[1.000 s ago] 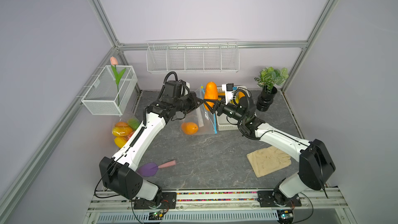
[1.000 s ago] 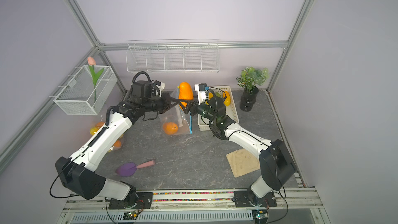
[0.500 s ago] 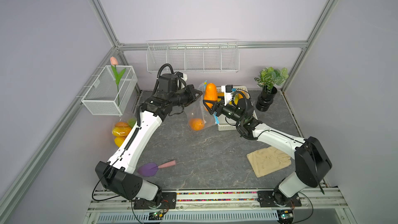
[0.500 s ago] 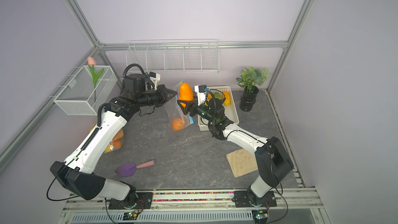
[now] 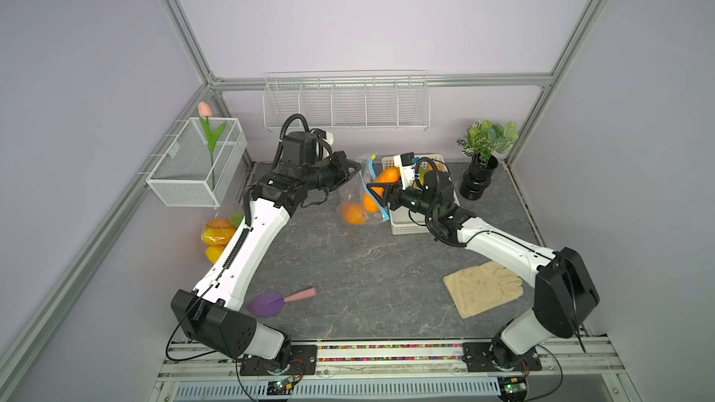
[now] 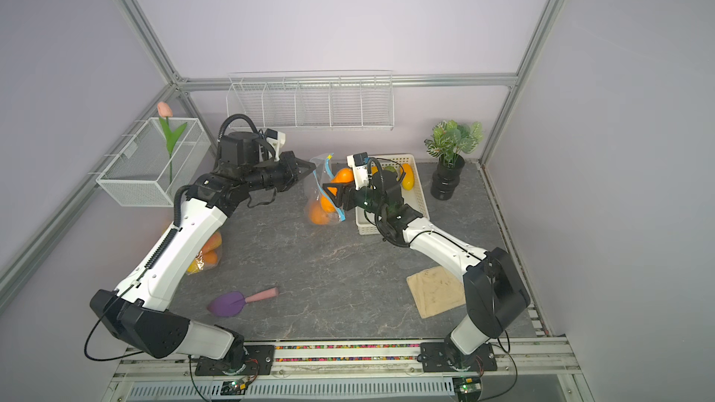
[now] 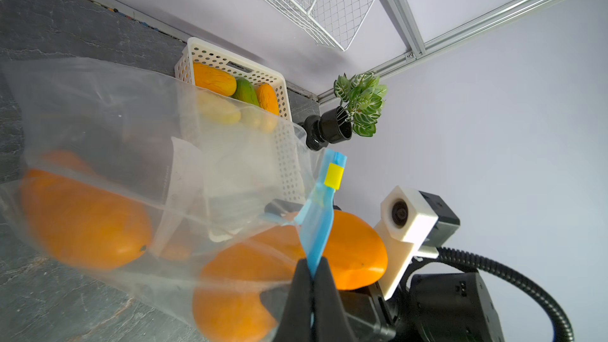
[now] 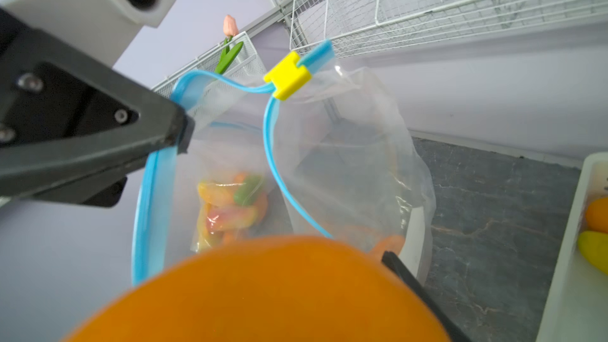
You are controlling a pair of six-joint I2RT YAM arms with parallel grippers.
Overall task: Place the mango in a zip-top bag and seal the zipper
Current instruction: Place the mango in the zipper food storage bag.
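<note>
The left gripper [image 7: 314,263] is clamped on the blue zipper strip [image 7: 317,225] of the open-mouthed bag [image 7: 98,120], and the mango [image 8: 263,291] sits halfway into that mouth between the jaws of the right gripper [image 5: 375,193] — whether they press it cannot be told — above a second mango [image 5: 353,213] at the bag's bottom.
</note>
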